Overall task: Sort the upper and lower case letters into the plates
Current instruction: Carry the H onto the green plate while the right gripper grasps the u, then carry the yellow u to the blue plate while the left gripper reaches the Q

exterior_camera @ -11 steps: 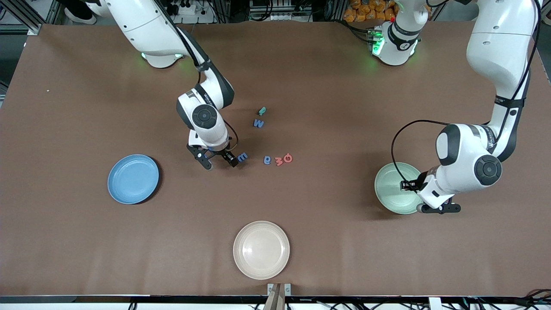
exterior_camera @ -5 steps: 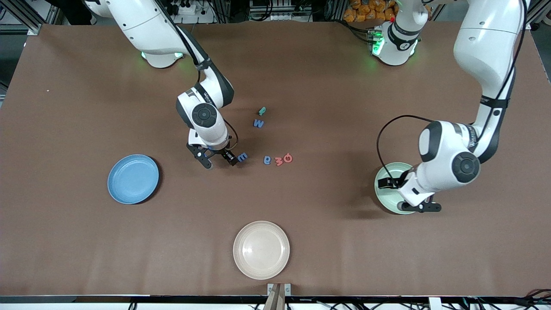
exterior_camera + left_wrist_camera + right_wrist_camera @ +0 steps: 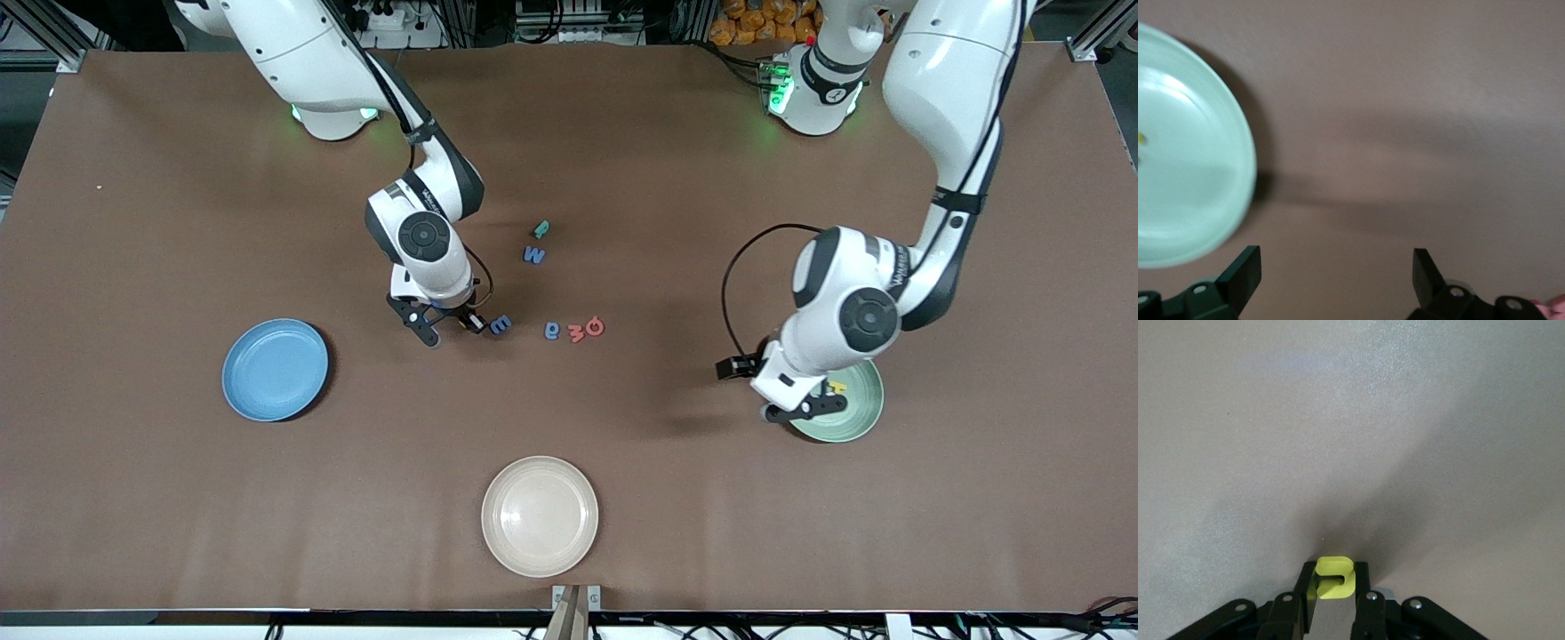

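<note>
Gripping a small yellow letter (image 3: 1335,577) between its closed fingers, the right gripper (image 3: 451,325) sits low at the table beside the blue E (image 3: 500,324). That E serves as the landmark for the loose letters. Toward the left arm's end of the table from it lie a blue lowercase letter (image 3: 552,331), a red letter (image 3: 576,332) and a red ring-shaped letter (image 3: 595,326), the two red ones touching. Farther from the front camera than the E are a blue W (image 3: 533,255) and, farther still, a teal letter (image 3: 540,229). The blue plate (image 3: 275,369) lies toward the right arm's end from the E. The cream plate (image 3: 540,516) lies nearer the camera than the E. The left gripper (image 3: 787,405) hangs with fingers spread and nothing between them, over the table at the rim of the pale green plate (image 3: 858,404), which is well toward the left arm's end. A yellow letter (image 3: 836,387) rests in that plate; its shape is hard to read, possibly an uppercase one.
</note>
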Available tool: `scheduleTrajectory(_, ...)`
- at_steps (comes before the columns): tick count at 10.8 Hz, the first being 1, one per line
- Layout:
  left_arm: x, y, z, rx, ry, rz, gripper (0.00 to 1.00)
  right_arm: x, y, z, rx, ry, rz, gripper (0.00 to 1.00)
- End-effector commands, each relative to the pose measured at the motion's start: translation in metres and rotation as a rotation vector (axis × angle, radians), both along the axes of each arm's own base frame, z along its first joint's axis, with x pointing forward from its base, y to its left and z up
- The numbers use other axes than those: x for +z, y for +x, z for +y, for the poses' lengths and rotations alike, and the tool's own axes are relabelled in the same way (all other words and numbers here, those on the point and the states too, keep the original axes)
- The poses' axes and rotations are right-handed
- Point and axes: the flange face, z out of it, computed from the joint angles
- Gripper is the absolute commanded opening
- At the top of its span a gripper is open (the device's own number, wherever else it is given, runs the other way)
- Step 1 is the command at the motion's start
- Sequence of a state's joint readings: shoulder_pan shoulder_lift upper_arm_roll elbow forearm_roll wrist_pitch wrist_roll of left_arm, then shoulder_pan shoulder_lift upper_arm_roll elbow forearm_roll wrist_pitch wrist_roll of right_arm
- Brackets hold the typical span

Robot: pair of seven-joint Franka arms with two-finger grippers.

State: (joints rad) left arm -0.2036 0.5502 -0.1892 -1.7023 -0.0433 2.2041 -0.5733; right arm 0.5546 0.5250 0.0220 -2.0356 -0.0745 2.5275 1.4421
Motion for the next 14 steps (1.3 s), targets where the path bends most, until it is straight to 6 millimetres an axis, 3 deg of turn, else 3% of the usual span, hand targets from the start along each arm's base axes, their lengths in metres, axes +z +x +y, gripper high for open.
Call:
scheduleTrajectory(1, 0.010, -0.024, -0.045, 0.080, 0.002, 0.030, 1.00, 0.008, -0.002, -0.004, -0.004, -0.004, -0.021, 0.00)
scheduleTrajectory(2, 0.006, -0.036, -0.067, 0.042, 0.006, 0.035, 1.00, 0.015, 0.002, -0.007, 0.000, -0.004, -0.032, 0.00)
scheduleTrajectory(3, 0.004, -0.050, -0.093, 0.023, 0.011, 0.039, 1.00, 0.028, 0.016, -0.025, 0.010, -0.020, -0.056, 0.00)
scheduleTrajectory(4, -0.002, -0.056, -0.104, 0.073, 0.019, 0.049, 1.00, 0.039, 0.029, -0.045, 0.042, -0.029, -0.064, 0.00)
scheduleTrajectory(6, -0.004, -0.072, -0.129, 0.211, 0.040, 0.067, 1.00, 0.051, 0.053, -0.100, 0.096, -0.050, -0.034, 0.00)
scheduleTrajectory(8, -0.016, -0.088, -0.152, 0.326, 0.110, 0.048, 1.00, 0.048, 0.069, -0.160, 0.166, -0.096, 0.006, 0.00)
scheduleTrajectory(11, -0.044, -0.099, -0.184, 0.510, 0.125, 0.018, 1.00, 0.049, 0.083, -0.255, 0.244, -0.206, 0.094, 0.00)
scheduleTrajectory(12, -0.054, -0.113, -0.201, 0.531, 0.132, 0.026, 1.00, 0.057, 0.092, -0.283, 0.263, -0.223, 0.099, 0.00)
scheduleTrajectory(14, -0.059, -0.109, -0.212, 0.567, 0.119, 0.027, 1.00, 0.067, 0.103, -0.320, 0.279, -0.246, 0.095, 0.00)
